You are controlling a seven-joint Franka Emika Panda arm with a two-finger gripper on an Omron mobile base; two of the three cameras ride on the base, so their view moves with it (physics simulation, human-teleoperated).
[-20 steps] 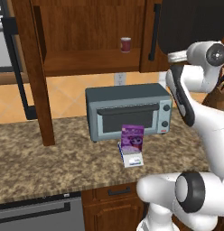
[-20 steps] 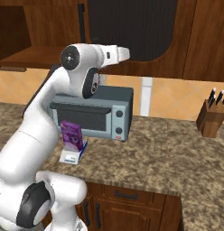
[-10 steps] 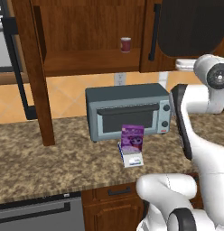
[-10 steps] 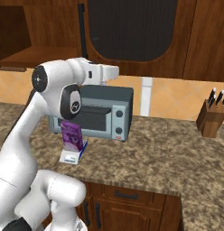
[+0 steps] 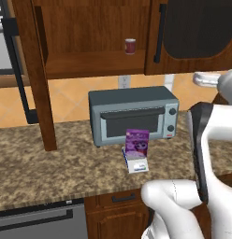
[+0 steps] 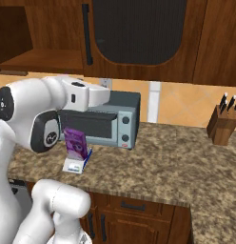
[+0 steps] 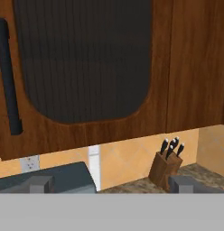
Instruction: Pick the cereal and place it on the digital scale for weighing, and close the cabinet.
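Observation:
The purple cereal box [image 5: 137, 142] [image 6: 75, 143] stands upright on the small white digital scale [image 5: 137, 164] [image 6: 74, 165], on the counter in front of the toaster oven. The cabinet [image 5: 90, 28] above has its left door [image 5: 41, 79] swung out open, and its right glass-panelled door [image 5: 197, 28] [image 7: 82, 63] is shut. My gripper [image 7: 111, 183] is open and holds nothing. It is up off the counter and faces the shut door and its black bar handle [image 7: 8, 76]. My white arm [image 6: 48, 109] is held back on my side of the cereal without touching it.
A grey-blue toaster oven [image 5: 133, 114] [image 6: 106, 119] sits against the wall behind the scale. A dark red mug [image 5: 130, 45] stands on the open cabinet's shelf. A knife block [image 6: 223, 125] [image 7: 167, 166] is on the counter to the right. The speckled counter [image 6: 172, 162] runs right.
The arm has swung toward the right and dropped a little, away from the open cabinet side. The cereal has stayed put on the scale. The left door is still open.

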